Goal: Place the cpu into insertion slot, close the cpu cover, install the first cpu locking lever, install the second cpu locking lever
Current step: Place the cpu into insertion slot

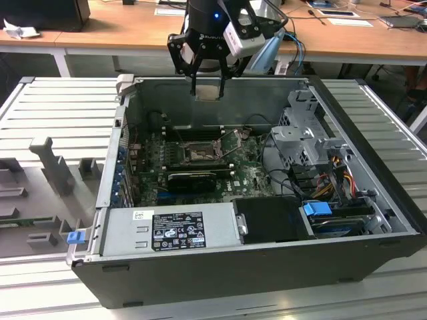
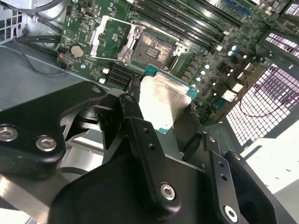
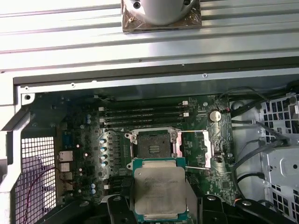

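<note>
With the pincer [image 1: 208, 92] clamped on the cpu [image 3: 159, 186] above the open computer case [image 1: 220, 273] edge, short of the insertion slot [image 3: 152, 147] whose cpu cover [image 3: 177, 143] lies swung open, the chip should be kept level, squared to the socket and lowered without force.
</note>
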Robot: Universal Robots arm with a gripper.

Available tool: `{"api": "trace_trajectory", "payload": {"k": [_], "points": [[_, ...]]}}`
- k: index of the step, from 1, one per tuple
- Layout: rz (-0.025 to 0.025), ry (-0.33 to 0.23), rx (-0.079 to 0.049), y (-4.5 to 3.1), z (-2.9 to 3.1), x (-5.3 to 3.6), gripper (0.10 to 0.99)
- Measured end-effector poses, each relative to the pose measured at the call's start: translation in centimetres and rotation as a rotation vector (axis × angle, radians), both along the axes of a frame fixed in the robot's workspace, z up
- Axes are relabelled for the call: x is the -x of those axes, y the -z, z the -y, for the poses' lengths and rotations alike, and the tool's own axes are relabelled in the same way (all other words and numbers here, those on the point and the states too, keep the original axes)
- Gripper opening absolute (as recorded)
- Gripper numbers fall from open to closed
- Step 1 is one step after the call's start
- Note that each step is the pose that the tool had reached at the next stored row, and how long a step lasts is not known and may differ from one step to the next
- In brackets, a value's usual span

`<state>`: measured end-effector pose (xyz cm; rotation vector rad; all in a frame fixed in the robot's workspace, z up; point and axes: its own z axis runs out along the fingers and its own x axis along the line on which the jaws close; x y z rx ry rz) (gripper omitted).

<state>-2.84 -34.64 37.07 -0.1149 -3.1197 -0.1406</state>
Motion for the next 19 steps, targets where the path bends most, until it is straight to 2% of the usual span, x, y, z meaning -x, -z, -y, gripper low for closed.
{"api": "trace_trajectory", "payload": {"k": [19], "points": [[0.0,0.024,0.0,0.02,0.0,0.0,0.529]]}}
